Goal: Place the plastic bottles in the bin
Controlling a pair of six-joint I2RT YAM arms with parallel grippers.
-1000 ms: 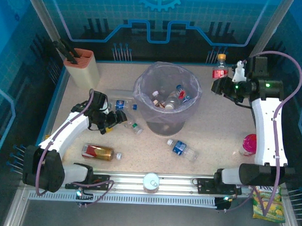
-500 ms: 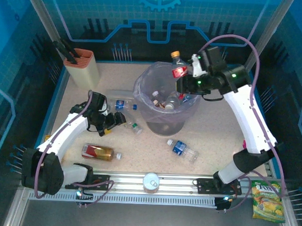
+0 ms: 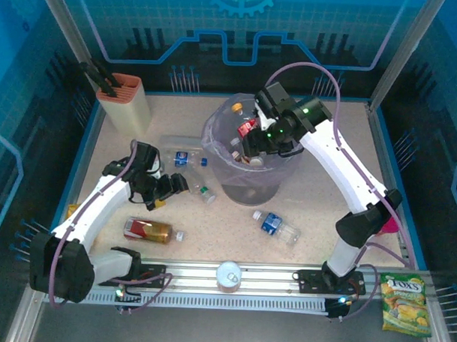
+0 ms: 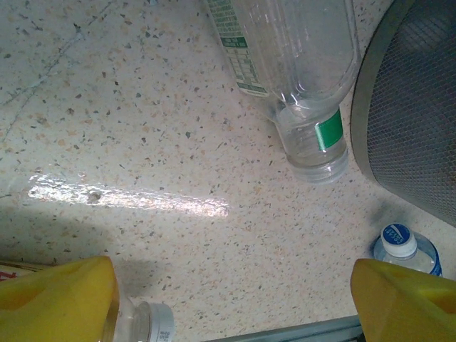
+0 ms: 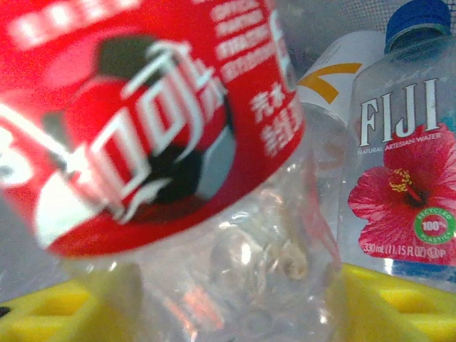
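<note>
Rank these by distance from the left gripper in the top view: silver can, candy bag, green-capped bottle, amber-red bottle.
From the left gripper, nearest first:
1. green-capped bottle, just to its right.
2. amber-red bottle, nearer the arm bases.
3. silver can, on the front rail.
4. candy bag, bottom right corner.

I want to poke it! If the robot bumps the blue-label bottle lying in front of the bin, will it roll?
Probably: the blue-label bottle is round and lies on its side on the flat table, so a nudge would likely roll it. It looks clear and empty, so probably light.
</note>
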